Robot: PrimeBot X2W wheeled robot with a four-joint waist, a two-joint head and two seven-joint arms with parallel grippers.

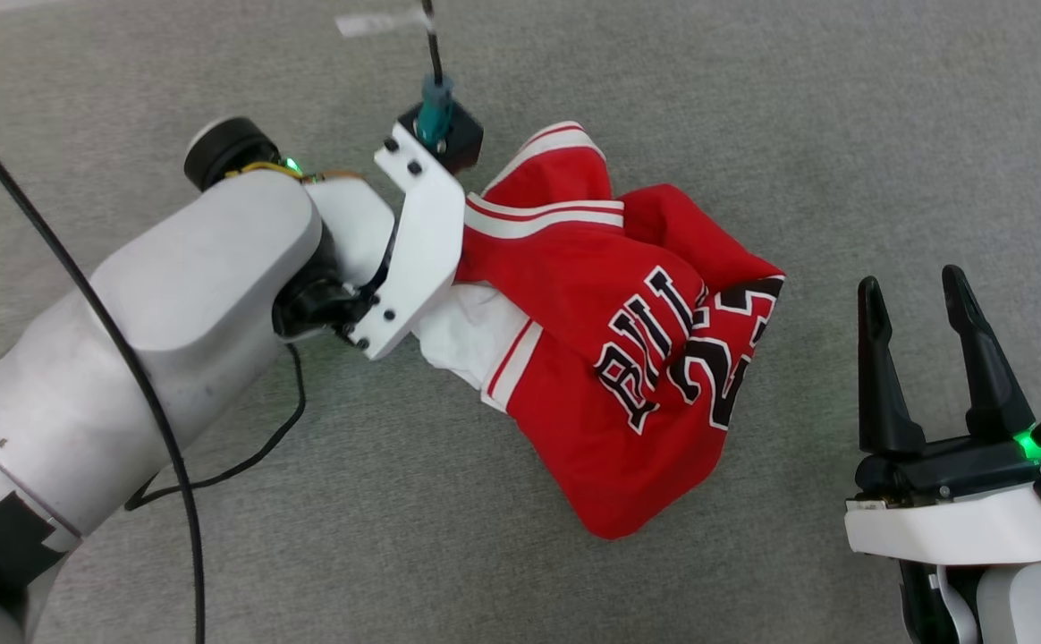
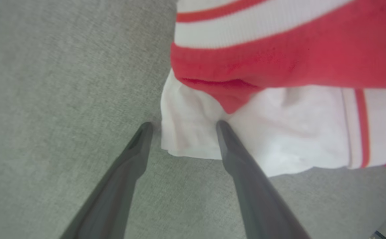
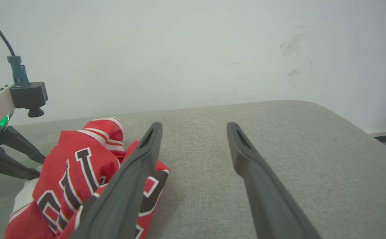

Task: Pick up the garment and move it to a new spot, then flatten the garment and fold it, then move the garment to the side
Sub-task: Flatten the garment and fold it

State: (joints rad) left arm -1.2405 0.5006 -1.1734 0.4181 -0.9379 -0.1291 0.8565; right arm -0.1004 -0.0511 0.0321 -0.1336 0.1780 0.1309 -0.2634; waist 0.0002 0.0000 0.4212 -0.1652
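The garment lies crumpled on the grey cloth surface, red with black white-edged letters and "23" facing up, its white sleeve at the left side. My left gripper is open at the sleeve's edge. One finger lies over the white cloth and the other over the grey surface beside it. From the head, the left wrist's white bracket hides those fingers. My right gripper stands open and empty to the right of the garment, apart from it. One of its fingers passes in front of the garment.
A black cable trails across the grey surface beside the left arm. A pale strip lies at the far edge. A white wall stands behind the surface, whose rounded edge drops off at the right.
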